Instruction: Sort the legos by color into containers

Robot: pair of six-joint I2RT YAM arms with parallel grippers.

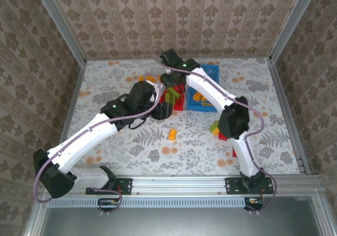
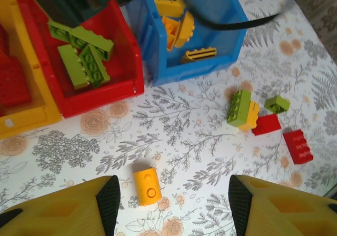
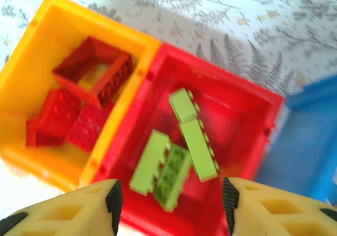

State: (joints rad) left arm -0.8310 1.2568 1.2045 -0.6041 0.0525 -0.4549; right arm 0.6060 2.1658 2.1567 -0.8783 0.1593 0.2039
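Floral-print cloth covers the table (image 1: 131,151), and patterned wallpaper walls it in on three sides. On my overhead feed both arms reach toward 12 o'clock, where the containers sit side by side: yellow bin (image 3: 26,78), red bin (image 3: 258,104), blue bin (image 2: 200,70).

My right gripper (image 3: 169,202) hangs above the red bin with its jaws apart and nothing between them. Below it I see lime green bricks (image 3: 176,157) lying loose on the red bin's floor. At 9 o'clock from them, the yellow bin, pressed against the red one, holds red bricks (image 3: 63,123) and a red hollow frame (image 3: 95,70).

My left gripper (image 2: 174,199) is released too, jaws spread wide and empty, hovering over bare cloth. An orange round brick (image 2: 146,186) lies on the table, seen between the fingers and nearer the one at 9 o'clock. On that wrist feed the blue bin lies at 12 o'clock with orange-yellow bricks (image 2: 176,22) inside. Out at 3 o'clock, unsorted legos lie on the cloth: a green-and-orange stack (image 2: 242,109), a small green brick (image 2: 276,104) and a loose red pair (image 2: 266,124) just beside them.
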